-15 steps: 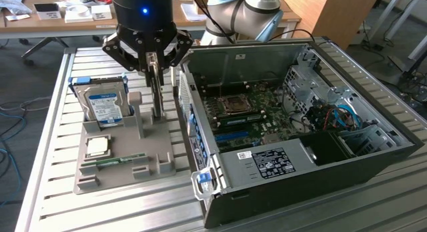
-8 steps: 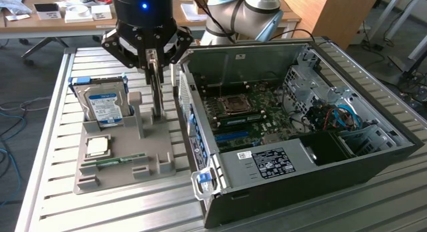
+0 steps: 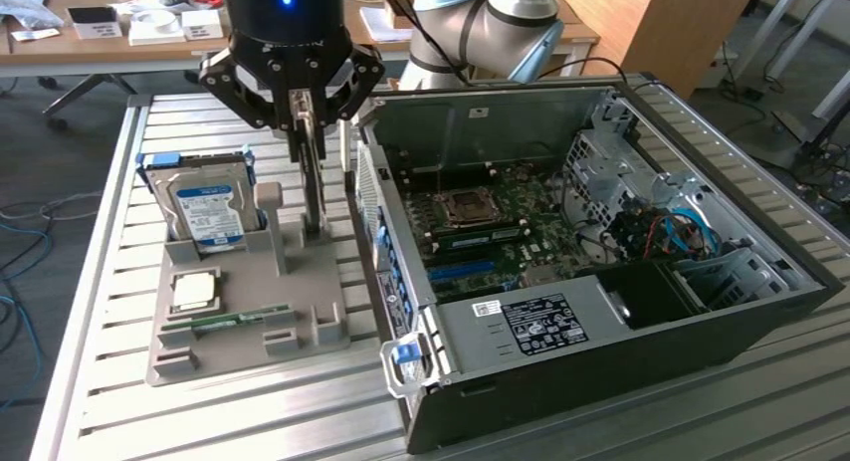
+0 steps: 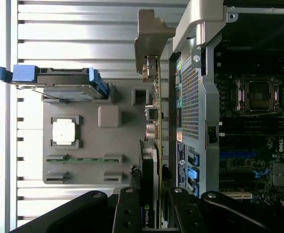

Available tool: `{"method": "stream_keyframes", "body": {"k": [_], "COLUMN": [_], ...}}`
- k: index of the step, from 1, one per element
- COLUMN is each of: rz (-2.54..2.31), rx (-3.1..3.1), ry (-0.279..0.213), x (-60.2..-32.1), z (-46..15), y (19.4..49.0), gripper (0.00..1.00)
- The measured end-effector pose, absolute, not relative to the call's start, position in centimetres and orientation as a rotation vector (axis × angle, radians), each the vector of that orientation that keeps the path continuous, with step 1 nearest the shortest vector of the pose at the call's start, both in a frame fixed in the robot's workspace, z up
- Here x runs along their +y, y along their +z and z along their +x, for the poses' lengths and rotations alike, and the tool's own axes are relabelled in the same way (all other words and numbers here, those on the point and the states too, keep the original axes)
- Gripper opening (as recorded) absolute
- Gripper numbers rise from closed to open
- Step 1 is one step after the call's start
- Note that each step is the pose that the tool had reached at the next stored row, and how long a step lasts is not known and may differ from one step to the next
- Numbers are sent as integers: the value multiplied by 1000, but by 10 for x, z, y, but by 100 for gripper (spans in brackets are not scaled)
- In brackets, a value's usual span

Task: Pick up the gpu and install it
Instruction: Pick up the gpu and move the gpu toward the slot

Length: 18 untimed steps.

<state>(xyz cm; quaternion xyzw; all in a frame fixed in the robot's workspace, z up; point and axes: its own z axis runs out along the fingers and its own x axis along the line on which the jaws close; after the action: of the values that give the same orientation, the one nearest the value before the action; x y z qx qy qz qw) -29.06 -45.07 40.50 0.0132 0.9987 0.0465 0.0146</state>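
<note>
Ribbed aluminium counter (image 3: 106, 381), grey moulded tray (image 3: 226, 356): thin dark circuit-board gpu (image 3: 314, 182) stands upright, slotted, beside open black computer case (image 3: 598, 381). Fingers (image 4: 128, 211) clamp its top edge. Pick-up stage; freeing it likely needs a straight lift.

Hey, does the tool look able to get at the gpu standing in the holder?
Probably yes: the tool hangs straight above the gpu with nothing between them. The computer case stands close beside the card, so that side looks tight.
</note>
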Motion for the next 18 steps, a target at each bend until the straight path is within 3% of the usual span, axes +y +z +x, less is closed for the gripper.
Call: {"method": "stream_keyframes", "body": {"k": [18], "rz": [41], "rx": [3109], "ry": [147], "x": [-451], "z": [-287], "y": [407], "gripper": [27]}}
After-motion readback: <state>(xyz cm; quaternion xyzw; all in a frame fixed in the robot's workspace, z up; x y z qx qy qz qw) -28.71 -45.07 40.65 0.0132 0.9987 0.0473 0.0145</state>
